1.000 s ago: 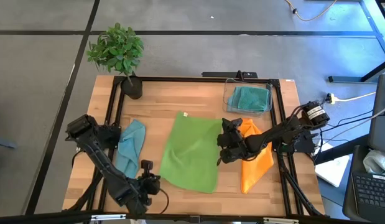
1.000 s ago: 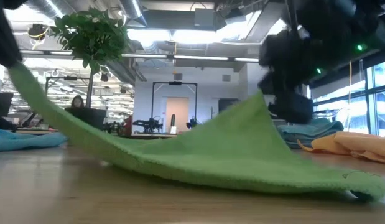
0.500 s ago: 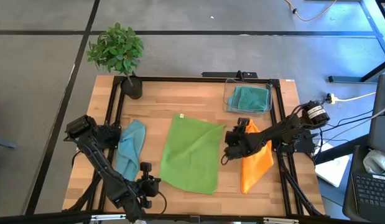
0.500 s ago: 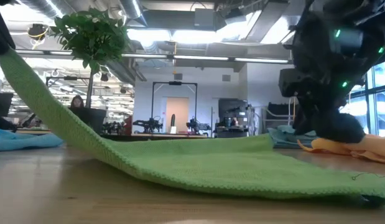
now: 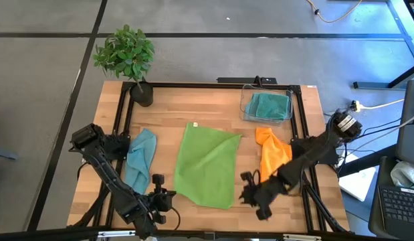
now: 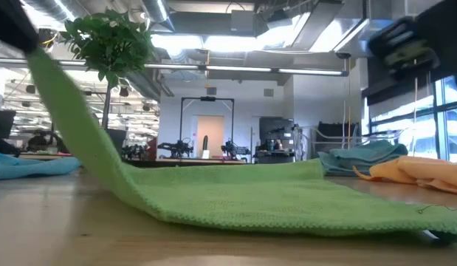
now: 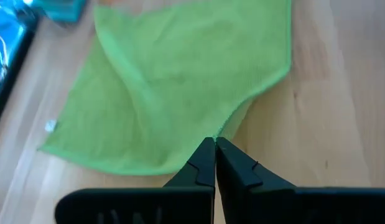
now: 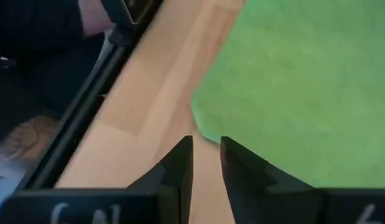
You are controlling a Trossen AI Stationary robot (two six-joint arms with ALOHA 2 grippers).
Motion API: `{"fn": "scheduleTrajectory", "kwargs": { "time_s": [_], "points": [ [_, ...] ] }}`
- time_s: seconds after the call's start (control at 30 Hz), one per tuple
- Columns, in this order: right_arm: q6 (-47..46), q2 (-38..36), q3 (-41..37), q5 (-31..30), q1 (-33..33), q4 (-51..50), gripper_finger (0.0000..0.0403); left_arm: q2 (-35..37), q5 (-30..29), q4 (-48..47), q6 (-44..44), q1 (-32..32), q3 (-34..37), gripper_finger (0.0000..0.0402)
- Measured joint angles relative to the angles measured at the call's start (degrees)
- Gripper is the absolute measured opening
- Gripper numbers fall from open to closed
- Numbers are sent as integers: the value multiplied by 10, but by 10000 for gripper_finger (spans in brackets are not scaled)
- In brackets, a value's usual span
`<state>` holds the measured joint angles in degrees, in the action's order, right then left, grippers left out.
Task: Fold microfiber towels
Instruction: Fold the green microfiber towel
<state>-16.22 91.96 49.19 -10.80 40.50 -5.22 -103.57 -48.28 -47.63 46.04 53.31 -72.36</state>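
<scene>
The lime green towel [image 5: 207,167] lies spread in the middle of the table, its near-left corner raised. My left gripper [image 5: 168,196] is shut on that corner; in the low view the cloth slopes up to it [image 6: 58,96]. My right gripper [image 5: 247,195] is moving above the wood, just off the towel's near-right corner [image 8: 208,127]. Its fingers are slightly apart and hold nothing. A light blue towel [image 5: 140,157] lies at the left and an orange towel [image 5: 272,161] at the right. A teal towel [image 5: 267,106] sits in the clear bin. My left gripper pinches the green towel's near-left corner [image 7: 226,124] between its two shut fingers. The fingers come from the table's near left side. The corner is lifted off the wood. The cloth slopes down from it, and the rest of the towel lies flat on the table.
A potted plant [image 5: 126,57] stands at the far left corner. The clear bin [image 5: 245,100] stands at the far right. A black frame rail [image 5: 300,134] runs along the table's sides. Bare wood shows along the far edge and near the front edge.
My right gripper has let go of the green towel's far-right corner, which has dropped from raised to flat. It has then gone toward the table's near edge, and is still moving beside the towel's near-right corner. The near-left corner stays lifted in my left gripper.
</scene>
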Motion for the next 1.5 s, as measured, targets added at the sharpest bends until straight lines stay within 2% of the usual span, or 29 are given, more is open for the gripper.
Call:
{"fn": "scheduleTrajectory", "kwargs": {
  "time_s": [0.1, 0.17, 0.4, 0.53, 0.63, 0.87, 1.1, 1.23, 1.4, 1.5],
  "points": [
    [33, 47, -1, -60, 26, 47, 87, 0, -27, 37, -29, -1, 0, 0],
    [69, 81, 9, -78, 35, 58, 98, 0, -30, 64, -51, -1, 0, 0],
    [177, 191, 94, -92, 44, 51, 185, -2, -26, 120, -55, 11, 0, 0],
    [177, 225, 142, -131, 44, 7, 223, -8, -38, 154, -42, 24, -1, 0],
    [134, 231, 159, -151, 45, -36, 230, -17, -46, 166, -42, 31, -1, 0],
    [3, 223, 176, -187, 71, -173, 198, -33, -50, 175, 1, 35, 0, 0],
    [-92, 225, 228, -210, 120, -345, 151, -35, -51, 185, 2, 39, 0, 0],
    [-122, 225, 211, -250, 137, -348, 117, -35, -52, 184, 1, 38, 0, 0],
    [-163, 225, 195, -249, 138, -354, 69, -35, -51, 183, -5, 36, 0, 0],
    [-136, 225, 195, -232, 142, -289, 63, -35, -49, 183, -15, 36, 0, 0]
  ]
}}
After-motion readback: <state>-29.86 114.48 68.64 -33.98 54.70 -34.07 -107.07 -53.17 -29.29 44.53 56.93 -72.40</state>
